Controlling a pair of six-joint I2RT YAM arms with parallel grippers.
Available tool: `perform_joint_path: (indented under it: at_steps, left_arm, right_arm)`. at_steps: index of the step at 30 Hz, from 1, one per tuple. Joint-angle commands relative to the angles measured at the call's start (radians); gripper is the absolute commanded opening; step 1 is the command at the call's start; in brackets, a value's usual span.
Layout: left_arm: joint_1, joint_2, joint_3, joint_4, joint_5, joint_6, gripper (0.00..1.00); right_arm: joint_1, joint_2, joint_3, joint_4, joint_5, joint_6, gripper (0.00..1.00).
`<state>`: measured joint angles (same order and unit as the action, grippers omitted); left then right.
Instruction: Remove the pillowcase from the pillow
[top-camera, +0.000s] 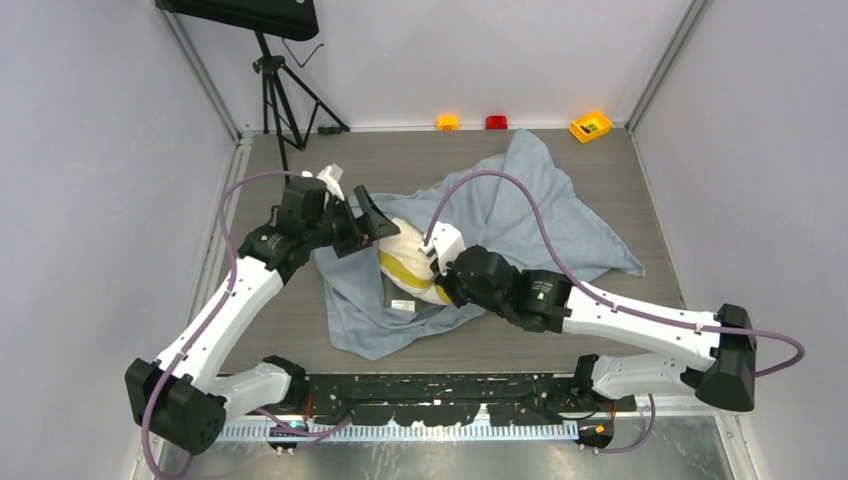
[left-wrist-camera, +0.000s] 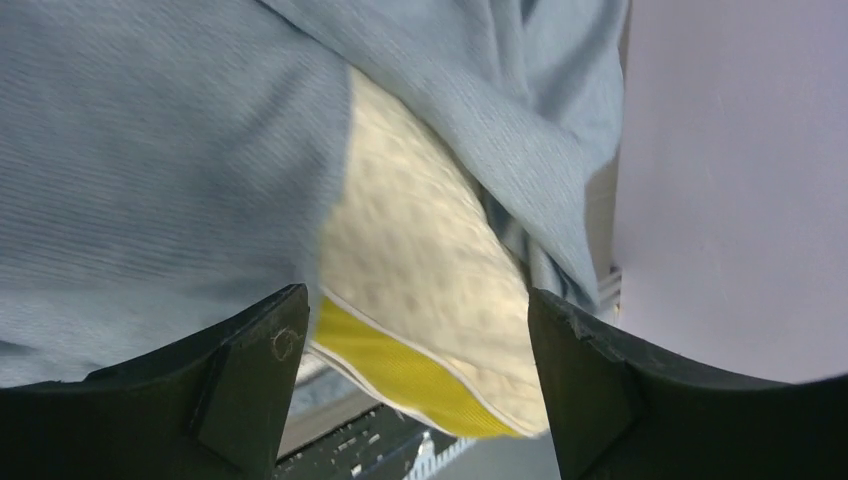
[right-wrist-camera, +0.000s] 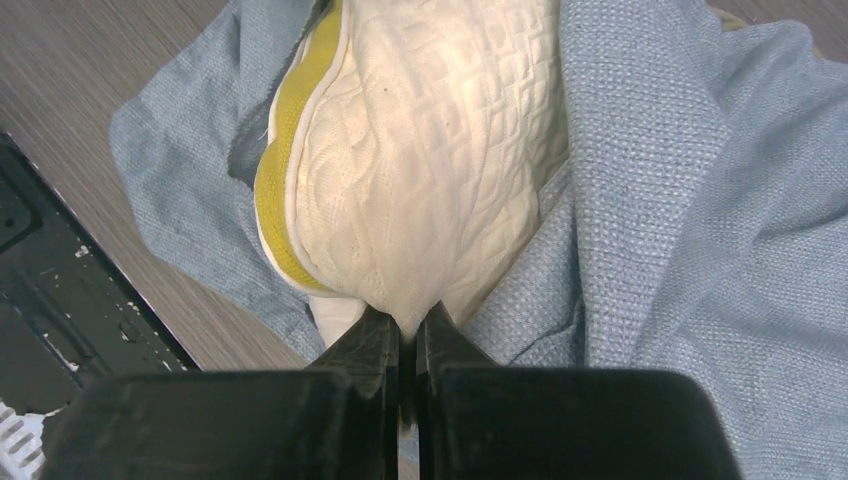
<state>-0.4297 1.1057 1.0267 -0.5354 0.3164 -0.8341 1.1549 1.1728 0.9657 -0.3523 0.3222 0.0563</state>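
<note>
Partly done: pillow (top-camera: 408, 256) end bared from pillowcase (top-camera: 545, 215); right fingers (right-wrist-camera: 370, 350) pinch the pillow; left fingers (left-wrist-camera: 250, 380) spread wide, empty; cloth wraps the rest.

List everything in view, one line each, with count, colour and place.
pillow: one, cream with yellow piping, centre, partly bared
pillowcase: one, grey-blue, mid-table, bunched around the pillow
table: one, brown wood-grain, under everything
orange block: one, far edge
red block: one, far edge, beside the orange
yellow bin: one, far edge, right
tripod: one, black, far left corner
cables: two, purple, looping above the table
left pincer: one, black, open, astride the pillow
right pincer: one, black, shut on the pillow
</note>
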Motion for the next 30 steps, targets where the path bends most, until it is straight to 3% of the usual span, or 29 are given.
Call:
perform_joint_path:
  at_steps: [1,6,9,16,23,30]
  left_arm:
    - [0.079,0.036,0.001,-0.008,-0.041,0.049,0.82]
    - [0.117,0.136,0.001,-0.002,-0.002,0.099,0.81]
    - [0.156,0.172,-0.001,0.001,0.028,0.146,0.75]
    - [0.229,0.22,-0.058,0.015,-0.007,0.206,0.33]
    - [0.316,0.233,-0.177,0.12,-0.06,0.181,0.31]
    - [0.33,0.291,-0.237,0.229,-0.045,0.155,0.22]
  right_arm:
    - [0.001,-0.064,0.002,0.055,0.002,0.022,0.0]
    - [0.001,-0.096,-0.001,0.053,0.01,0.018,0.0]
    - [0.001,-0.114,-0.003,0.049,0.032,0.018,0.0]
    - [0.001,-0.18,-0.031,0.052,0.1,0.035,0.0]
    - [0.0,-0.328,-0.055,0.042,0.144,0.054,0.0]
    - [0.0,-0.494,-0.059,0.032,0.219,0.09,0.0]
